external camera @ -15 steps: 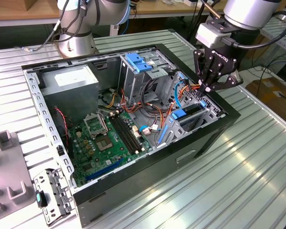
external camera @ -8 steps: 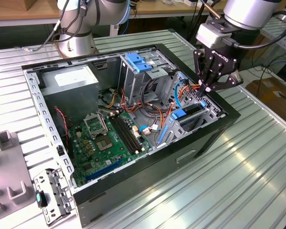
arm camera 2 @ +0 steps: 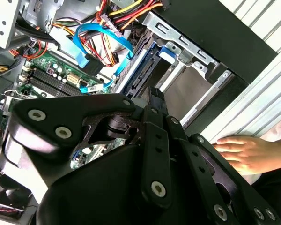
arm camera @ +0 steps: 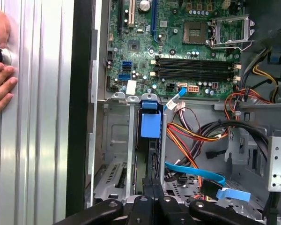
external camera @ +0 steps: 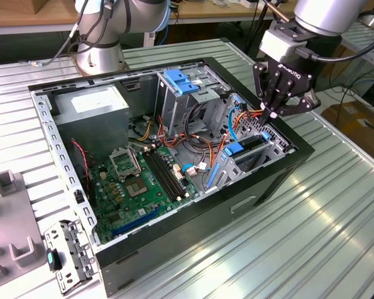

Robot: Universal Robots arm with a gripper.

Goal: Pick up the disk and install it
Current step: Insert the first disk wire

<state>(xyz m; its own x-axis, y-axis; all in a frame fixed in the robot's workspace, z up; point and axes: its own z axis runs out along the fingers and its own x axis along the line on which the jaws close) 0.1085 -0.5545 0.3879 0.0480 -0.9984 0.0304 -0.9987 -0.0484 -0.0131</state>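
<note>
Exterior view: the tool [external camera: 272, 113] is pinched shut on nothing, right above the disk [external camera: 242, 148], which stands on edge in the drive cage [external camera: 280, 144] at the exterior view's right end of the case. Looks like a seating push, so straight down the rails is probably best, staying clear of the orange cables [arm camera: 192, 133].
</note>
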